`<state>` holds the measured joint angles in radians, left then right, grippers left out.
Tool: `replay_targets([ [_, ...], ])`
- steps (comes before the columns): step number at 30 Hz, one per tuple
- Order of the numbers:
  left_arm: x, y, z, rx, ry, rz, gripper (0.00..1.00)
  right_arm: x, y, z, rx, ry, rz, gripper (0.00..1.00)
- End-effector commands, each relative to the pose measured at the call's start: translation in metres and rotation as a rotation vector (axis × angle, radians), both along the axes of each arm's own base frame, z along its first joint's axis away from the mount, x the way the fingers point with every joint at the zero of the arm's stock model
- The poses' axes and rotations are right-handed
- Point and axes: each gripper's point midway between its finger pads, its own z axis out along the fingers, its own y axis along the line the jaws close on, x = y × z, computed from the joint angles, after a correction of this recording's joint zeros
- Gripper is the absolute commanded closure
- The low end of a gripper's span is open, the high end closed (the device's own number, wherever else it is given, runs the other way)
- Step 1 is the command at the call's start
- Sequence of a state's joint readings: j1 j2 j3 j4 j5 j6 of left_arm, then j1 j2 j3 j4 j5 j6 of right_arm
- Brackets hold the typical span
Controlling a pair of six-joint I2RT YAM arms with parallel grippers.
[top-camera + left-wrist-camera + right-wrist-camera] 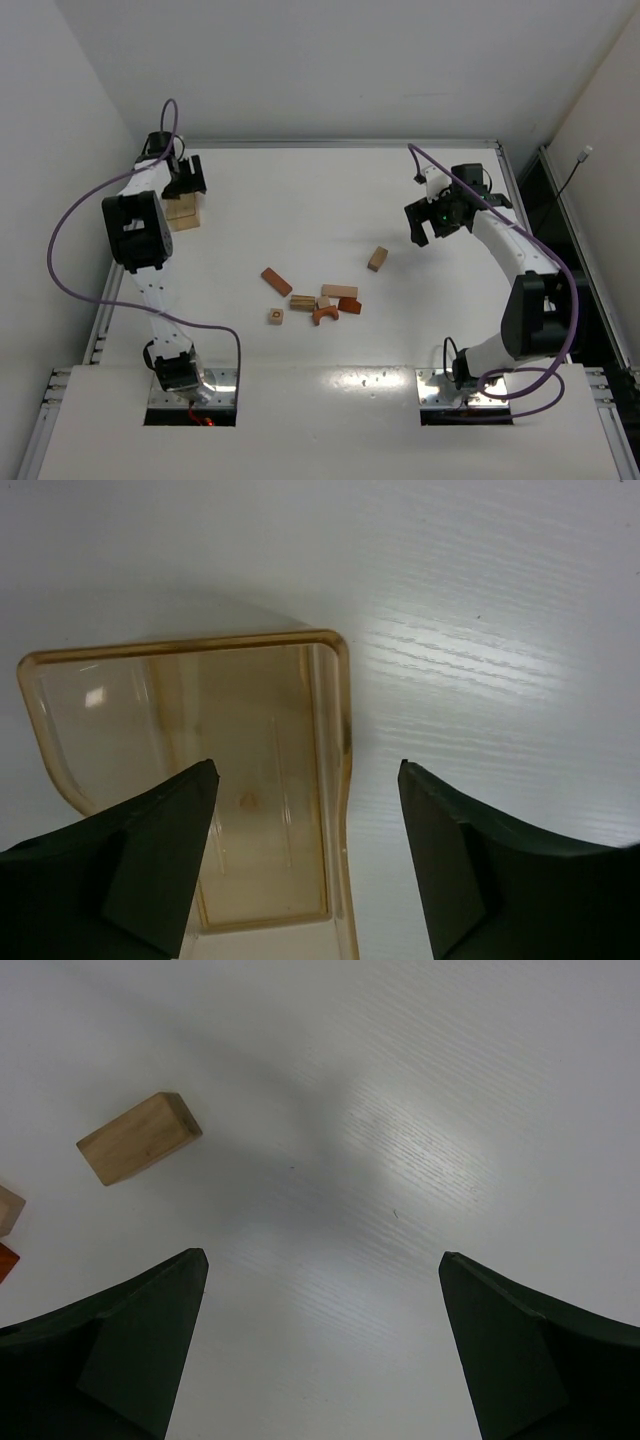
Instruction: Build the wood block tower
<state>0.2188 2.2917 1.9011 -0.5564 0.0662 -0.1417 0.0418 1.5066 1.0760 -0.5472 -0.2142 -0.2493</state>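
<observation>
Overhead view: the wood blocks [303,301] lie loose and unstacked on the surface [300,200], grouped around the arch block [324,315]. One tan block [377,259] lies beyond the arch, to its right. Left wrist view only: left claw [307,770] spread, empty, above an amber translucent tray [345,710]. Right claw [322,1254] wide, empty.

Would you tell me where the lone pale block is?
Top view: the lone pale block lies right of the scattered blocks, near the open right gripper.
</observation>
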Motion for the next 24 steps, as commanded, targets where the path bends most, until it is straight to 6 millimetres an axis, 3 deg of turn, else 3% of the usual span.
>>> replay_targets([
  [1, 0.001, 0.011, 0.040, 0.040, -0.117, 0.002, 0.30, 0.010, 0.005, 0.008, 0.026, -0.036, 0.004, 0.03],
  [2, 0.002, 0.011, 0.073, 0.058, -0.191, 0.002, 0.28, 0.010, 0.005, 0.008, 0.026, -0.036, 0.004, 0.03],
  [5, -0.001, 0.004, 0.116, 0.066, -0.295, 0.008, 0.25, 0.010, 0.005, 0.008, 0.026, -0.036, 0.004, 0.03],
  [6, -0.007, -0.005, 0.151, 0.077, -0.357, -0.006, 0.25, 0.012, 0.006, 0.009, 0.026, -0.045, 0.004, 0.03],
  [7, -0.011, -0.030, 0.157, 0.095, -0.364, -0.074, 0.21, 0.012, 0.006, 0.013, 0.026, -0.055, 0.004, 0.03],
  [9, -0.023, -0.057, 0.173, 0.130, -0.378, -0.144, 0.20, 0.008, 0.012, 0.013, 0.054, -0.045, 0.035, 0.03],
  [10, -0.041, -0.090, 0.179, 0.145, -0.379, -0.259, 0.20, 0.008, 0.015, 0.013, 0.057, -0.052, 0.067, 0.03],
  [12, -0.062, -0.131, 0.183, 0.098, -0.404, -0.442, 0.20, -0.003, 0.031, 0.011, 0.082, -0.023, 0.148, 0.03],
  [13, -0.085, -0.161, 0.171, 0.089, -0.376, -0.653, 0.20, -0.003, 0.035, 0.015, 0.068, -0.049, 0.198, 0.03],
  [14, -0.105, -0.195, 0.176, 0.004, -0.392, -0.822, 0.22, -0.008, 0.038, 0.011, 0.062, -0.035, 0.220, 0.03],
  [15, -0.123, -0.215, 0.171, -0.021, -0.364, -0.948, 0.22, -0.009, 0.045, 0.015, 0.045, -0.052, 0.250, 0.03],
  [16, -0.157, -0.232, 0.159, -0.071, -0.238, -1.074, 0.22, -0.013, 0.047, 0.013, 0.028, -0.052, 0.266, 0.03],
  [18, -0.201, -0.274, 0.132, -0.126, -0.127, -1.400, 0.25, -0.015, 0.049, 0.009, 0.000, -0.051, 0.273, 0.03],
  [19, -0.238, -0.278, 0.117, -0.186, 0.008, -1.488, 0.27, -0.014, 0.047, 0.008, -0.011, -0.051, 0.265, 0.03],
  [20, -0.255, -0.293, 0.109, -0.171, 0.027, -1.631, 0.29, -0.014, 0.045, 0.008, -0.022, -0.051, 0.258, 0.03],
  [24, -0.294, -0.302, 0.073, -0.120, 0.117, -1.761, 0.34, -0.003, 0.032, 0.008, -0.085, -0.070, 0.205, 0.03],
])
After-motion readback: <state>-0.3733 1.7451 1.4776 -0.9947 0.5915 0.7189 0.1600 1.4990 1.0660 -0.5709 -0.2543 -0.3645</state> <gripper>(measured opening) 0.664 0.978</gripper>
